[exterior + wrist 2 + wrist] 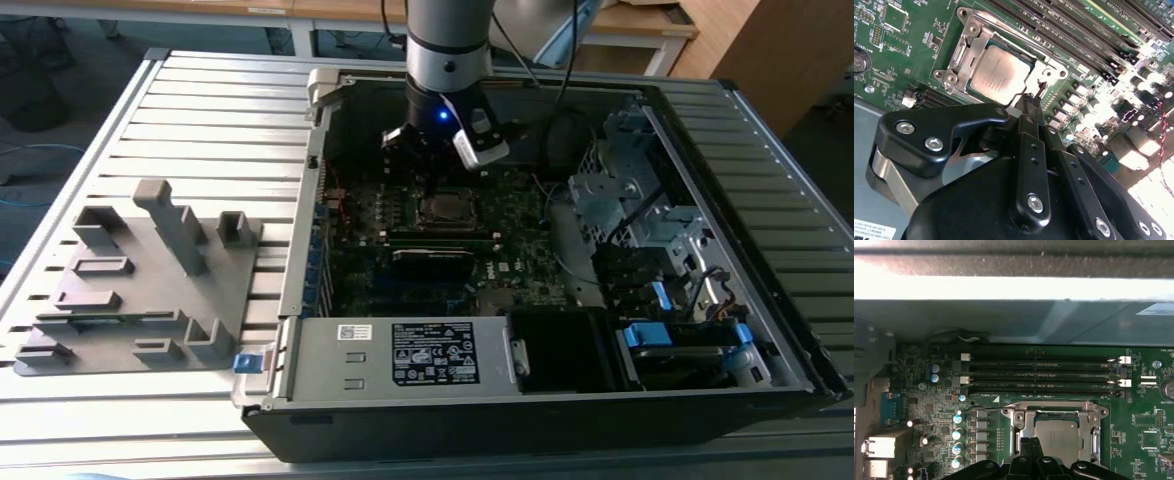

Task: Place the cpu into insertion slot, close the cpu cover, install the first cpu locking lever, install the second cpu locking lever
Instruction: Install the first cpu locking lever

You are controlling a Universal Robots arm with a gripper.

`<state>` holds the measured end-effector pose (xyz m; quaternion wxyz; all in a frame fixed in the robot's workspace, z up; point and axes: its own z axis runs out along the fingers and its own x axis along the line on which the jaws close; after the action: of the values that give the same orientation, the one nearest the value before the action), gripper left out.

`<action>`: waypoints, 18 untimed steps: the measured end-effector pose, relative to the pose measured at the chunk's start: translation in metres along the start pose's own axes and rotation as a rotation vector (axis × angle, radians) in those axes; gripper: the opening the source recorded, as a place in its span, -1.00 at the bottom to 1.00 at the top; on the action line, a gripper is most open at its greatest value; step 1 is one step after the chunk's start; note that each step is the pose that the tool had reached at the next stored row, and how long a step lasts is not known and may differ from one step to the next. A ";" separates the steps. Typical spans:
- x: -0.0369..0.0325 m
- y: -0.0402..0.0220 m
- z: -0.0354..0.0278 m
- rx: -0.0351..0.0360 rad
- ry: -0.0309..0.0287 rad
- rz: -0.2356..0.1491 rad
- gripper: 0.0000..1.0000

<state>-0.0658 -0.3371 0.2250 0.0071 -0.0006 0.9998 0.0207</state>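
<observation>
Cpu (1003, 75) seated in the insertion slot (960, 55) mid-motherboard (914, 55), cpu cover (1054, 412) looks down, gripper (1030, 100) pinched closed at the slot's edge, and both levers seemingly remain!

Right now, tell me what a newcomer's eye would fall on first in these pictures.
First the silvery cpu, lying in the insertion slot on the green motherboard, with the black gripper close at its edge. In the exterior view, the arm reaches down into the open computer case, a grey fixture at that view's left.
</observation>
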 end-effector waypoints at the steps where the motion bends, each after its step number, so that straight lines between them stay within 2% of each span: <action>1: 0.0000 0.0000 -0.0009 0.0000 0.0000 0.000 -0.79; 7: -0.0001 0.0002 -0.0062 -0.0003 0.0000 0.000 -0.79; 18: 0.0015 0.0003 -0.0065 -0.0009 0.0000 0.000 -0.79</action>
<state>-0.0674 -0.3371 0.2315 0.0071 -0.0006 0.9998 0.0211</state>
